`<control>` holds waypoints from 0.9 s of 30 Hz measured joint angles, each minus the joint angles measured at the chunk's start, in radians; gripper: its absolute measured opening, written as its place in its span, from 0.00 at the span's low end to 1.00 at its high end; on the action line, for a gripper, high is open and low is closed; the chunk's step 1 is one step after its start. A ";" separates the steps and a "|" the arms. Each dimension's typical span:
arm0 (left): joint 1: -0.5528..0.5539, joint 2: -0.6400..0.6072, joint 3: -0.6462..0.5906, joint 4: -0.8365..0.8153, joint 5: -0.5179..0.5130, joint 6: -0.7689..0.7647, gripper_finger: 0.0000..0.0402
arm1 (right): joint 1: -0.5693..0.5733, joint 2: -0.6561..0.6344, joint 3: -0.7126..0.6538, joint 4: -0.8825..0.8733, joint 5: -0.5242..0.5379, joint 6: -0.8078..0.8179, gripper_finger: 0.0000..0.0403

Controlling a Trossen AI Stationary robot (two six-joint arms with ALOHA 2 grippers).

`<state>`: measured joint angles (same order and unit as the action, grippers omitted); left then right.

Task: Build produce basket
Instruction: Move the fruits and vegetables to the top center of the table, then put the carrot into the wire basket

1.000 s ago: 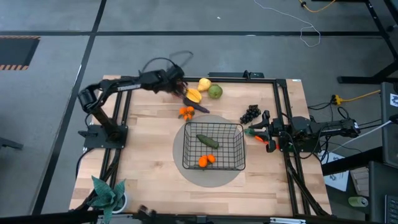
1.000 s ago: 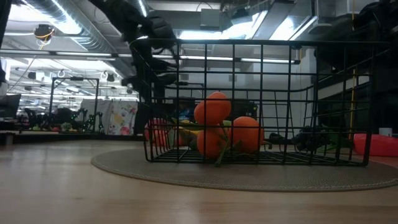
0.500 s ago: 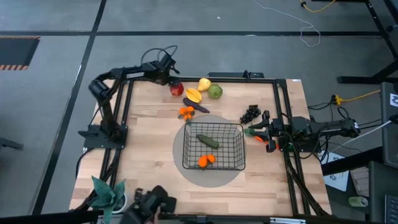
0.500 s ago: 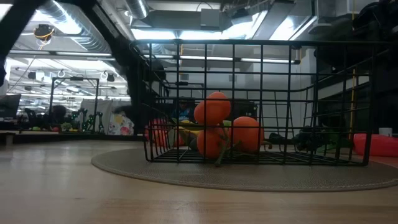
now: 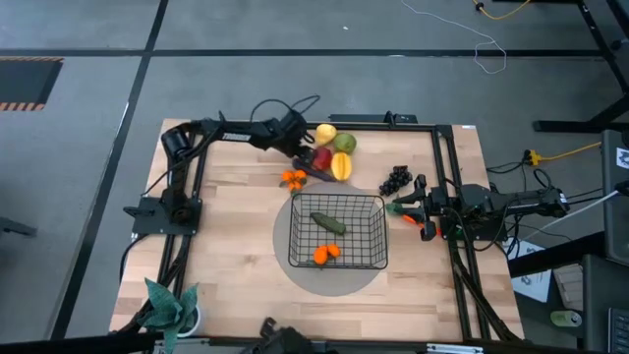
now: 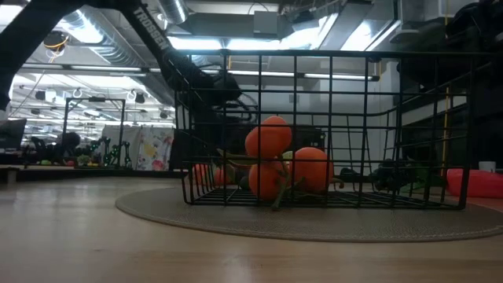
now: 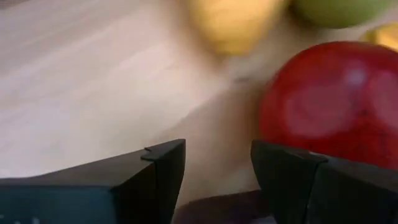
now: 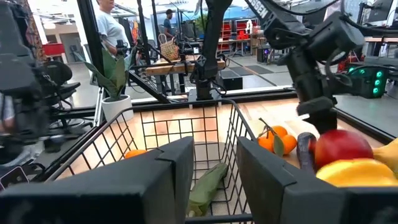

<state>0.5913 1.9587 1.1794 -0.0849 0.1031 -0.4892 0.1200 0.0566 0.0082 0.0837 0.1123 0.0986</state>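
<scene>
Pale wood planks of the table (image 5: pixel 226 256) fill the left wrist view behind the left gripper (image 7: pixel 217 168), whose two fingers (image 7: pixel 165 168) stand apart with bare wood in the gap and nothing held. Right beside one finger, just off the line of the gap and not inside it, sits the red apple (image 7: pixel 336 106); the coming grasp seems to hinge on that sideways offset, since the hand would have to slide across before closing. Being round, the apple asks for no special wrist angle. Just past the apple from this hand come the yellow pear (image 5: pixel 325 133) and the green apple (image 5: pixel 344 143), with the yellow ridged fruit (image 5: pixel 341 165) touching the red apple on its far side. To the hand's other flank lie the purple eggplant (image 5: pixel 313 174), its long axis running roughly along the reach of the arm, and a bunch of small oranges (image 5: pixel 294 178). Farther out, beyond the eggplant, the basket (image 5: pixel 337 231) stands on a round mat (image 5: pixel 295 275), already holding a cucumber (image 5: pixel 328 222) and more oranges (image 5: pixel 325 254). Past the basket from the left hand, the grapes (image 5: pixel 395 179) lie near the right gripper (image 5: pixel 418 211), which waits with its fingers a little apart and empty, a carrot (image 5: pixel 400 207) close against it. The left arm is clearly the nearer one to the apple.
</scene>
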 joint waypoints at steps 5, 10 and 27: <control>-0.021 -0.024 0.001 0.055 0.020 0.003 0.43 | 0.000 0.000 0.000 0.000 0.000 0.001 0.30; 0.023 -0.117 0.003 0.011 0.040 0.034 0.43 | 0.000 0.000 0.000 -0.004 0.000 0.001 0.30; -0.119 -0.748 0.003 -0.371 0.090 0.321 0.43 | 0.000 0.000 0.000 -0.043 0.000 0.107 0.30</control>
<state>0.4726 1.2102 1.1820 -0.4555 0.1935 -0.1683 0.1199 0.0570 0.0078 0.0402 0.1120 0.2058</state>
